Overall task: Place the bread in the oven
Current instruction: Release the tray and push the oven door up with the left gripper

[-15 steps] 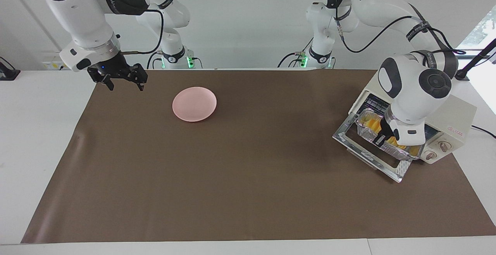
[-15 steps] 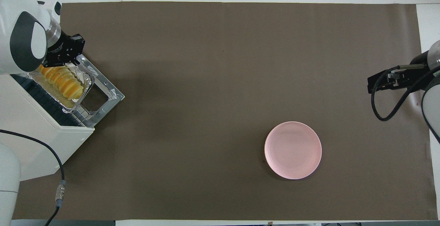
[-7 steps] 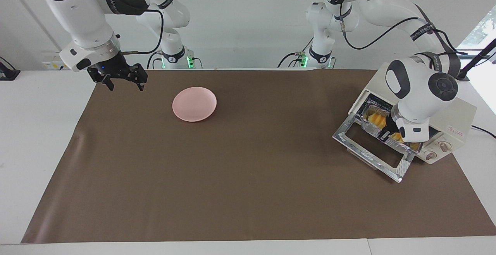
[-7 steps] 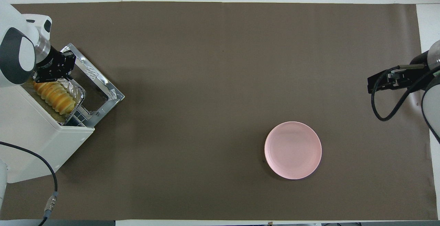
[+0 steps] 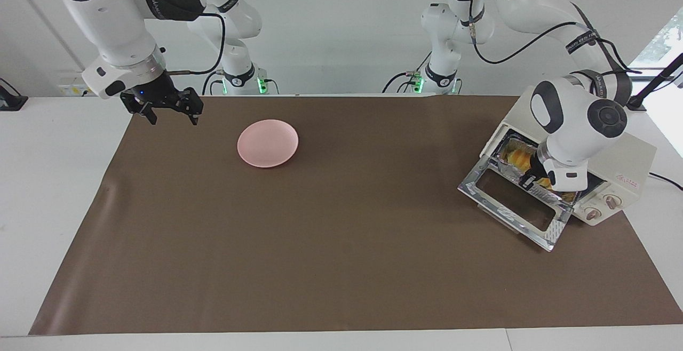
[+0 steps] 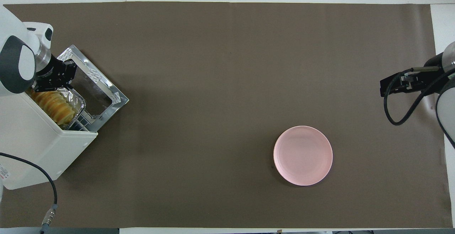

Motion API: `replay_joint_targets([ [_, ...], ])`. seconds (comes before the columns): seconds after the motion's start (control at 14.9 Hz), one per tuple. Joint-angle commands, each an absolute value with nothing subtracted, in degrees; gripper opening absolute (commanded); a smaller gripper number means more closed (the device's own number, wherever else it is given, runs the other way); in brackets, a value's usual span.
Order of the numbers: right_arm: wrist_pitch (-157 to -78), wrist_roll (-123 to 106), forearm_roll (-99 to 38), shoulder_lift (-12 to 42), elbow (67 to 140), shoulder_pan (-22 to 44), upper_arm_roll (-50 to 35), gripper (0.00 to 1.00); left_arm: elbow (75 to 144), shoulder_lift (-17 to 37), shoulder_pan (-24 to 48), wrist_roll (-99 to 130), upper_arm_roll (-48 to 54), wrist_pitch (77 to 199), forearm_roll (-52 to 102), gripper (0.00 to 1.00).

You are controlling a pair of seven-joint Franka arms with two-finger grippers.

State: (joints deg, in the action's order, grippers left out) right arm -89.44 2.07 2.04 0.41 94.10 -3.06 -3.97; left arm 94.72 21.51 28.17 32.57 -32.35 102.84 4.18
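Left tool (image 5: 533,180) low, right tool (image 5: 166,110) raised

1. A white table (image 5: 48,180) carries a brown mat (image 5: 341,244) that covers most of its surface (white margins show at every edge).
2. A plain white wall (image 5: 331,31) rises at the robots' end of the table.
3. A window (image 5: 664,41) at the left arm's end of the room admits daylight.
4. Illumination is even; shadows on the mat are soft.
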Motion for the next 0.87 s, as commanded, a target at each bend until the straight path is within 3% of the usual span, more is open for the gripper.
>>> replay_joint_targets([
  [0.0,-89.0,0.8,3.0,-0.4,94.8,-3.7,-4.4,1.0,97.4,19.3,29.6,32.3,-32.6,103.5,2.6,0.0],
  [0.81,-89.0,0.8,3.0,-0.4,94.8,-3.7,-4.4,1.0,100.8,17.5,29.2,32.1,-32.6,103.9,-2.4,0.0],
])
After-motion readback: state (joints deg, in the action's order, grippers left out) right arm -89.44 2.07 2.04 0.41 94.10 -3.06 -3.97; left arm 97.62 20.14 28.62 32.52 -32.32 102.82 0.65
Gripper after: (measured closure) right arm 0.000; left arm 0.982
